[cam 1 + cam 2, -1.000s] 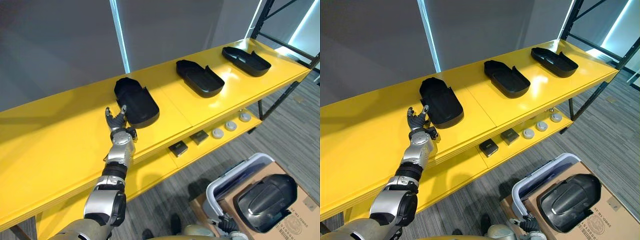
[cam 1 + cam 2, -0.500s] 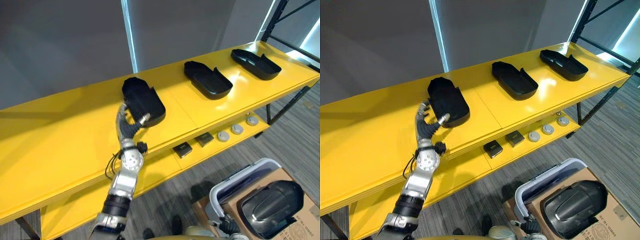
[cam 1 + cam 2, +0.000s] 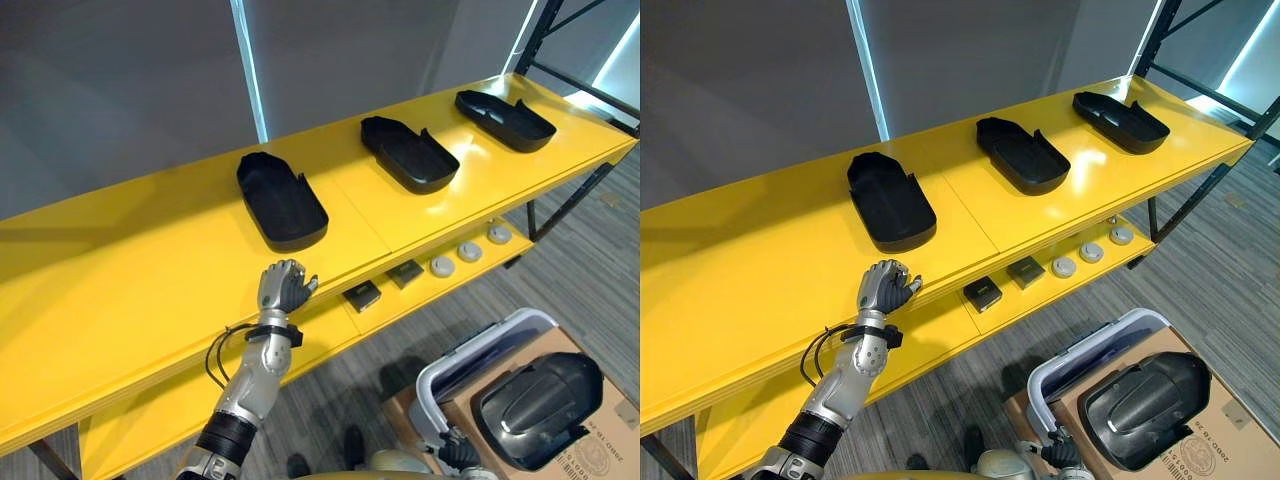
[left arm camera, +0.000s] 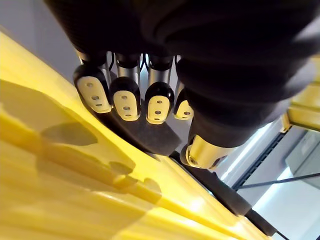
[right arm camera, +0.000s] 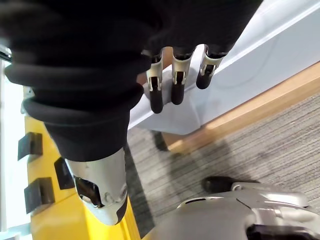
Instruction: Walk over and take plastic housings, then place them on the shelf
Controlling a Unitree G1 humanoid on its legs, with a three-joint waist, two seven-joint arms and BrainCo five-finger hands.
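Three black plastic housings lie open side up in a row along the yellow shelf [image 3: 120, 290]. The first housing [image 3: 283, 200] is around the middle of the top board, the second housing [image 3: 410, 155] is further toward the right end, and the third housing [image 3: 505, 105] is near the far right corner.

The left hand [image 3: 285, 290] hangs at the front edge of the top board, near the first housing but apart from it. Its fingers [image 4: 126, 98] are curled in and hold nothing.

On the lower board two small black boxes [image 3: 361, 295] sit near the front edge, with three round grey discs [image 3: 469, 251] in a line to their right.

On the floor in front of the shelf, a fourth housing [image 3: 535, 395] rests on a cardboard box [image 3: 590, 440] beside a white bin [image 3: 470, 350]. The right hand [image 5: 178, 85] hangs above the bin's rim, fingers relaxed and empty.
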